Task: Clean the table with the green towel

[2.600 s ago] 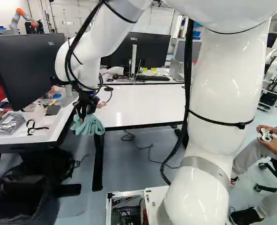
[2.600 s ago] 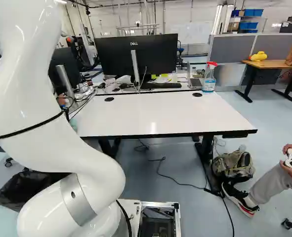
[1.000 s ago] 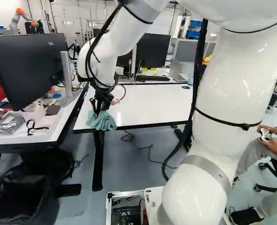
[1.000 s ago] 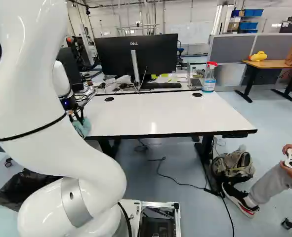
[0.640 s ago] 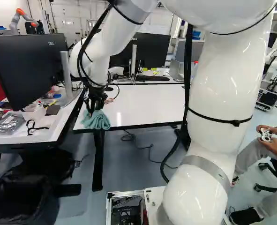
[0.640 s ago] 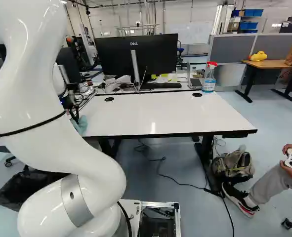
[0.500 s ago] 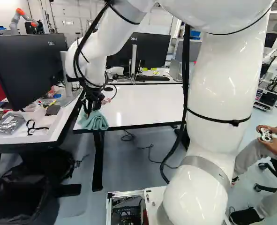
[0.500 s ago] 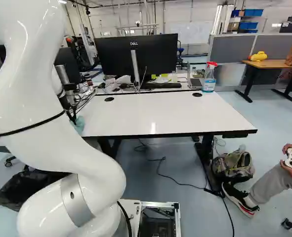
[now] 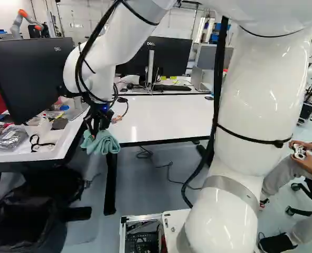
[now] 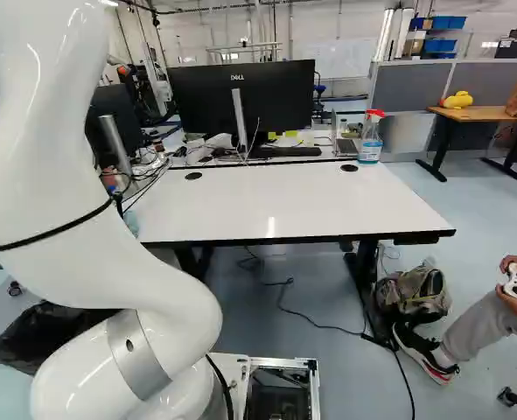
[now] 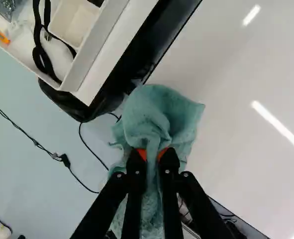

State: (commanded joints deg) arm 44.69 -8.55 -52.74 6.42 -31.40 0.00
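A: Robot's black two-fingered hand (image 9: 95, 132), lowered at the near L corner of a long white desk w/ black edging (image 9: 166, 117). What's in its grip?

B: A soft teal-green cloth towel (image 9: 104, 143), bunched. Per wrist view, the hand (image 11: 154, 155) is clamped on it, orange pads pressing a fold from both sides; part of the towel spreads ahead of the fingers, the rest trails back btwn & under them.

A: Is the towel on the desk?

B: It overlaps the corner & edge in the wrist view; L base view has it at the corner, lower folds draped in front of the edge. Can't tell how much, if any, touches the top.

A: And the surroundings?

B: Clear spray bottle w/ red-and-white head & blue label (image 10: 371, 140), upright by the far edge, toward the R end. Behind the desk, a wide black monitor (image 10: 206, 101) w/ a flat black keyboard (image 10: 284, 152) in front of its stand. Two round black discs, left one (image 10: 193, 176) & right one (image 10: 349, 168), sit near the far edge.

A: L side?

B: Neighboring white work surface (image 9: 60, 138), w/ a looped black strap (image 9: 35, 142) & a shiny grey plastic packet (image 9: 9, 139), just beside each other. Green-brown backpack (image 10: 414, 296) on the floor near the desk's R leg.
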